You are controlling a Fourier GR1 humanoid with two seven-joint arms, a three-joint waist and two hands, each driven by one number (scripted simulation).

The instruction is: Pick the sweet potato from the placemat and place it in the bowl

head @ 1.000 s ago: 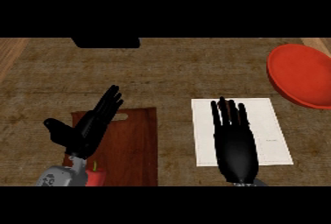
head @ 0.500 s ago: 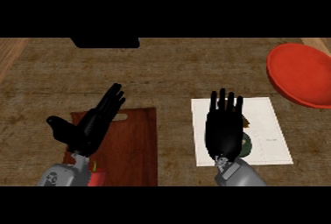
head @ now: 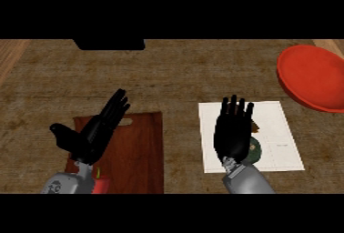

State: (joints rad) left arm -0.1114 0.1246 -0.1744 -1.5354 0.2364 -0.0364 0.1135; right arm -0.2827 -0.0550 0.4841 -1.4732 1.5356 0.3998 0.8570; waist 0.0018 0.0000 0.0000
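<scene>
I see my right hand (head: 232,134) flat, fingers straight, over the white rectangular placemat (head: 279,136); a dark green, round thing peeks out at its right edge, near the placemat's lower middle.

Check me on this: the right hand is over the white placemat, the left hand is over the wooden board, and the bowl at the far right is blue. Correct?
Not quite. The head view shows the bowl is red, not blue. The rest stands: right hand over the white placemat, left hand over the wooden board.

Rough, matt wood counter (head: 174,77) – smoother reddish wooden board (head: 138,150), paper-white matt placemat (head: 279,136), glossy red bowl (head: 312,77).
</scene>
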